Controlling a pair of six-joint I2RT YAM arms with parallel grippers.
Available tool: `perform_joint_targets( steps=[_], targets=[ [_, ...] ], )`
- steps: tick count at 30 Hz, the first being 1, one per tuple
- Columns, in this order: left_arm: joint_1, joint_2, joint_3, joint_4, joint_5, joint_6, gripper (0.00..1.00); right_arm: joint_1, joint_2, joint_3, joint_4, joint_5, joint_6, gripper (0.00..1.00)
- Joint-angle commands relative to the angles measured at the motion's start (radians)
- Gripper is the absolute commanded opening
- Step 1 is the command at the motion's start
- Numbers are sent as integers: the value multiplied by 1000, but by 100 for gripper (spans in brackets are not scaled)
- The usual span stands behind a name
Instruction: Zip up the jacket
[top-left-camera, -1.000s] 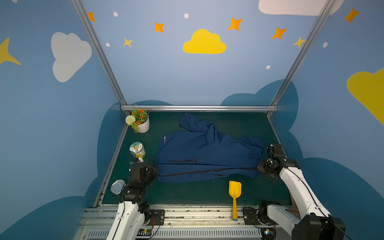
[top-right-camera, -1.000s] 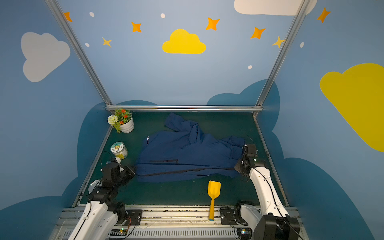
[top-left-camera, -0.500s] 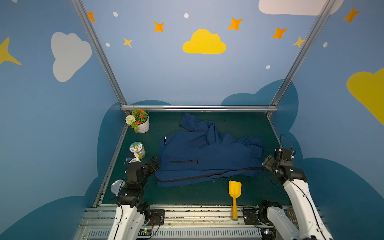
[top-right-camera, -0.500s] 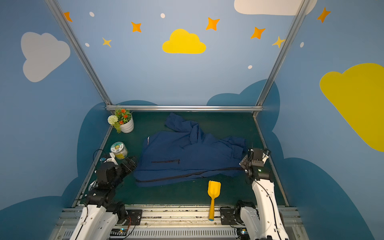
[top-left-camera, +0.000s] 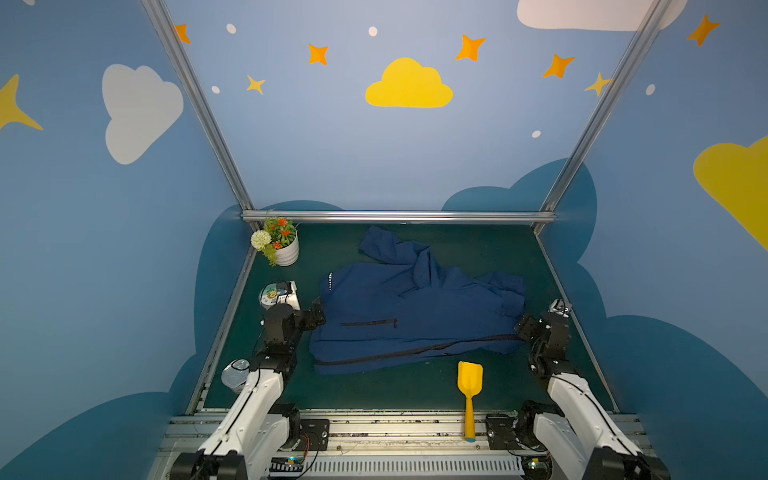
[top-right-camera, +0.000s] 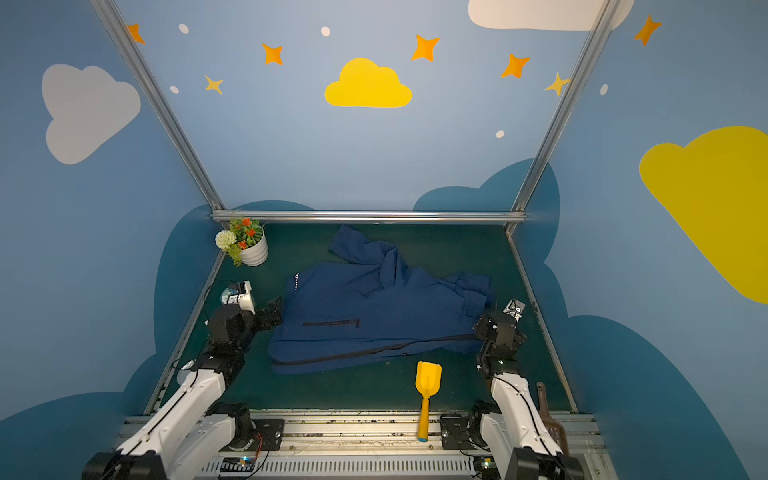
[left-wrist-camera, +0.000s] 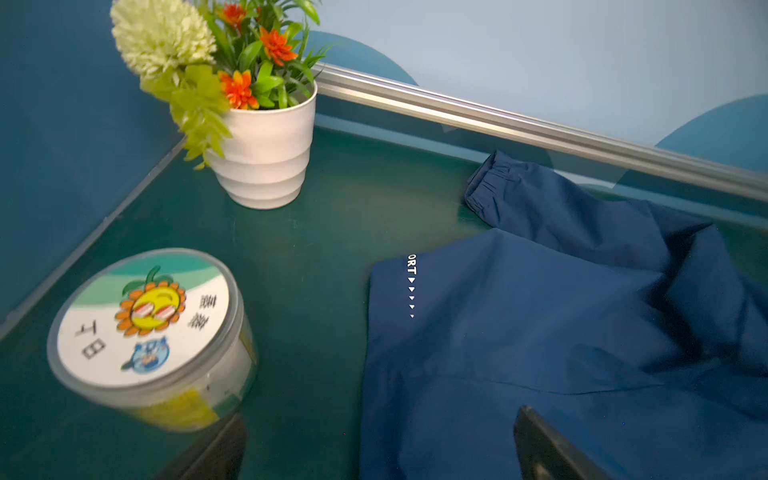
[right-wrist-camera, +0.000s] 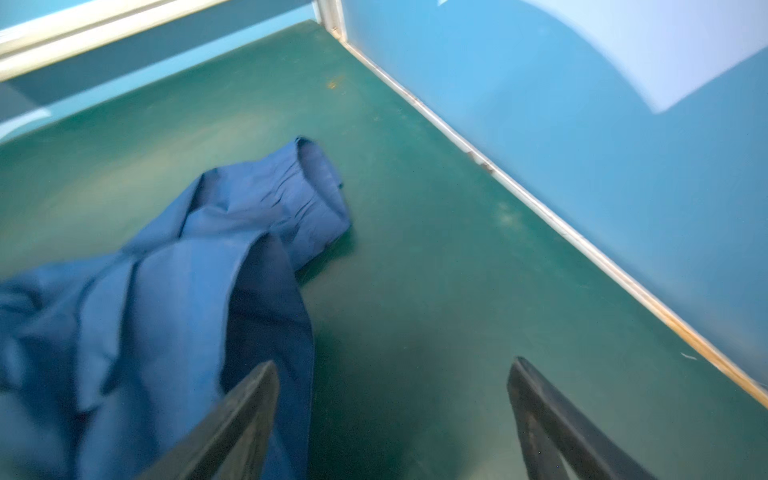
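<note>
the left gripper (top-left-camera: 318, 314) hangs at nine o'clock of the jacket (top-left-camera: 415, 307), jaws spread wide, holding nothing, just beside the cloth's edge. a lidded tub (left-wrist-camera: 145, 324) sits near the gripper at eleven o'clock, with a flower pot (top-left-camera: 286, 251) farther back. the jacket lies flat in the middle of the table (top-left-camera: 374, 395), with a dark zip line along its six o'clock edge. a yellow scoop (top-left-camera: 469, 380) lies at five o'clock. at three o'clock the right gripper (top-left-camera: 524, 327) is spread and empty.
</note>
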Motion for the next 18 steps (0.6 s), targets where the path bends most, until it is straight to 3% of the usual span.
perform_joint_targets(
  steps=[1, 6, 9, 12, 14, 15, 17, 18],
  targets=[
    [0, 89, 20, 196, -59, 116, 99, 19, 130, -12, 386, -51, -50, 87],
    [10, 237, 4, 335, -41, 141, 99, 102, 388, 16, 664, -63, -157, 87],
    [17, 331, -15, 430, 25, 166, 99, 123, 533, 41, 798, -106, -211, 87],
    [17, 448, -30, 566, 33, 180, 99, 138, 546, 58, 743, -171, -251, 87],
    [21, 539, -32, 655, 23, 174, 99, 140, 632, 55, 864, -176, -261, 87],
    [22, 579, -33, 690, 27, 177, 99, 140, 649, 66, 875, -177, -267, 87],
    [24, 638, -17, 750, 45, 179, 99, 139, 594, 157, 600, -177, -247, 87],
    [24, 636, 1, 716, 47, 181, 99, 134, 594, 161, 597, -181, -245, 89]
  ],
)
